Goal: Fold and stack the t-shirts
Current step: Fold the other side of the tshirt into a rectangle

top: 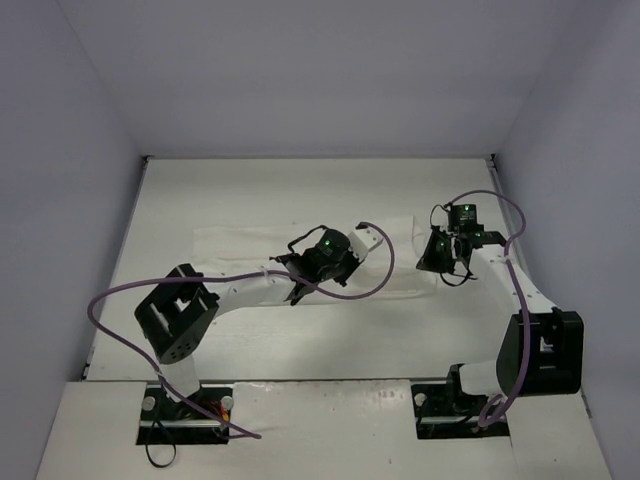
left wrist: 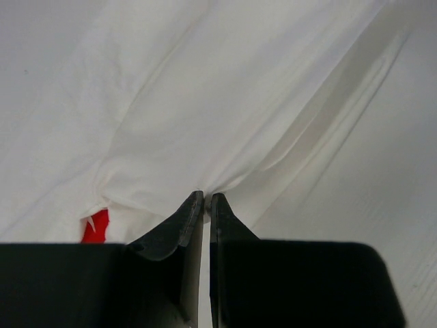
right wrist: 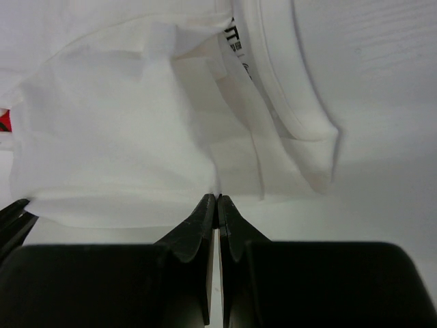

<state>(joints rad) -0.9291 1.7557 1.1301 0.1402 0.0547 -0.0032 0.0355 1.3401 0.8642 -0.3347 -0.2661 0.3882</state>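
The white t-shirt lies across the middle of the table, with an edge held up between my grippers. My left gripper sits over its middle and is shut on a pinch of fabric; folds radiate from the pinch, and a bit of the red graphic shows to the left. My right gripper is at the shirt's right end, shut on a fabric edge. The ribbed collar with its label lies just beyond the right fingertips. A sliver of red shows at the left edge of the right wrist view.
The white table is boxed in by pale walls on three sides. Purple cables loop from both arms over the table. The arm bases stand at the near edge.
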